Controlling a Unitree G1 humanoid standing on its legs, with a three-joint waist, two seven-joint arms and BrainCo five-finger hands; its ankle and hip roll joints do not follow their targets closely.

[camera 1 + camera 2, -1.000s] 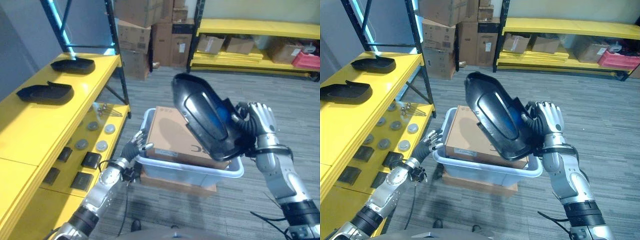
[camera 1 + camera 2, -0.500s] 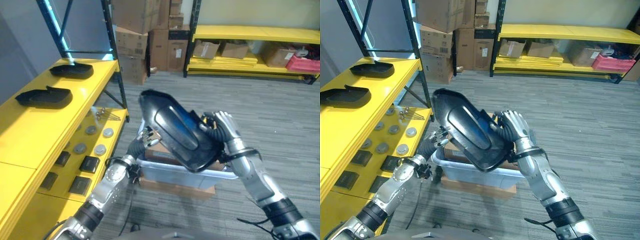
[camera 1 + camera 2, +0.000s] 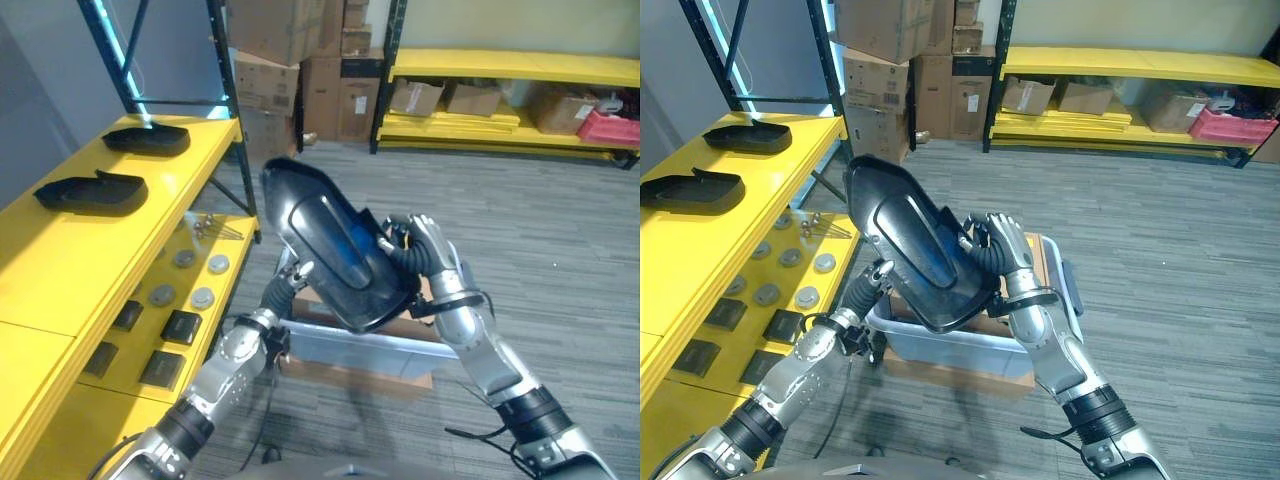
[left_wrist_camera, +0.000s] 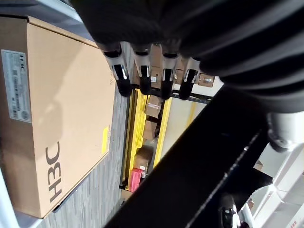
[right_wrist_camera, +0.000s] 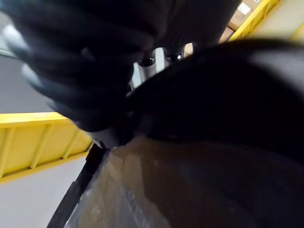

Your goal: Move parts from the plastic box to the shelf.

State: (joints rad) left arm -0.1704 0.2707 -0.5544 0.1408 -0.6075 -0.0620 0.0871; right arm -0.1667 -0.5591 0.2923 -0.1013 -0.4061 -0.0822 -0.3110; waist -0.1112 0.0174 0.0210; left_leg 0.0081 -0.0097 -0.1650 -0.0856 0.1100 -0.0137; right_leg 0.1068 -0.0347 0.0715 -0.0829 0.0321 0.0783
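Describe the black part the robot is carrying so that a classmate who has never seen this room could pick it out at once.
Start at the long yellow shelf, then look to the pale plastic box on a cardboard box beside it. Held above that box in the right hand is a large glossy black moulded shell. Unlike the two black parts lying flat on the shelf, it is tilted in mid-air.

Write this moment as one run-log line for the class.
right hand: shut on black part | part: held above plastic box | left hand: open, under part | shelf: two parts placed

Three black parts [image 3: 340, 250], one plastic box [image 3: 370, 350]
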